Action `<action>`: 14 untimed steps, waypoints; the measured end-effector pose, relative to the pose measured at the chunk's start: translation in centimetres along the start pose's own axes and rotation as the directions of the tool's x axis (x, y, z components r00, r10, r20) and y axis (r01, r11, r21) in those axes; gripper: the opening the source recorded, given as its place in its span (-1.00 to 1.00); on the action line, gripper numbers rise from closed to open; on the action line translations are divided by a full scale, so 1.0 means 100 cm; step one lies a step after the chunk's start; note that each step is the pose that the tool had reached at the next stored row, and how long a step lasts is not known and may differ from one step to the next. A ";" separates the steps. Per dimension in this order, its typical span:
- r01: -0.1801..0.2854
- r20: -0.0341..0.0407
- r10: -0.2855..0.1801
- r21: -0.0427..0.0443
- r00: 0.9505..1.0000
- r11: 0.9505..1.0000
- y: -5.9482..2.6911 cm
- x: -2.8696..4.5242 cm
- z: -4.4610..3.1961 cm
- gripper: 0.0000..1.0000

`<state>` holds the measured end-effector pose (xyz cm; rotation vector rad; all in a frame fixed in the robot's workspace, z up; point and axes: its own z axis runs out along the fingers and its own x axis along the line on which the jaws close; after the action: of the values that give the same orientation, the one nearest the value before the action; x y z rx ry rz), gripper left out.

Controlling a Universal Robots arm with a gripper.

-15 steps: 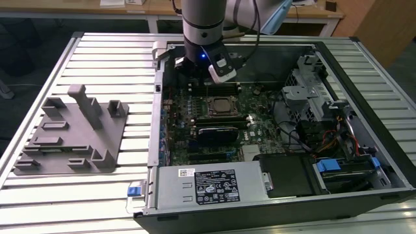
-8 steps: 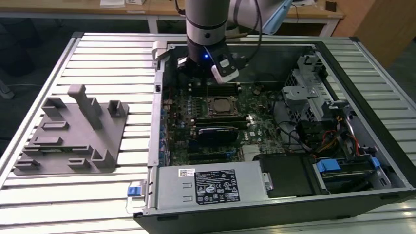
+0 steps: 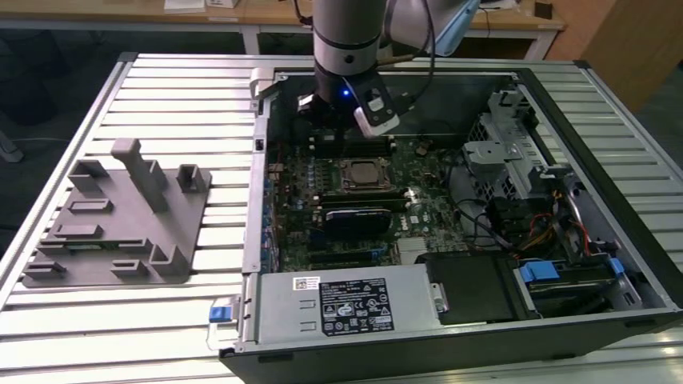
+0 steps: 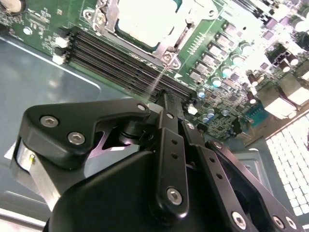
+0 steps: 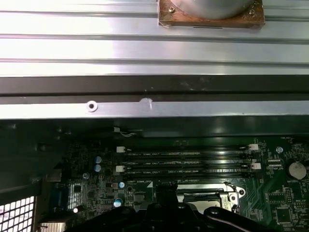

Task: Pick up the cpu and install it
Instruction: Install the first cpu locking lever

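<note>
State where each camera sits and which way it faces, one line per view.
Exterior view: off the arm, high up, looking down on the open computer case and grey fixture tray; the arm reaches into the case.
Second wrist view: on the arm behind the gripper, looking past it at the motherboard and the cpu in its socket.
First wrist view: on the arm, looking across the memory slots to the case rim and slatted table; the gripper's black body shows.
Shared: both wrist views show the memory slots and socket.
</note>
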<state>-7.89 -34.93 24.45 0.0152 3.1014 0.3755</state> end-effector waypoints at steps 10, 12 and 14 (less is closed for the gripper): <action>0.000 0.000 0.000 0.000 1.000 1.000 0.0000 -0.0051 0.0006 -0.79; 0.000 0.000 0.000 0.000 1.000 1.000 -0.0001 -0.0051 0.0012 -0.79; -0.001 0.002 0.001 0.000 1.000 1.000 -0.0006 -0.0051 0.0026 -0.79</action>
<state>-7.38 -34.93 24.19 0.0166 3.0996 0.3755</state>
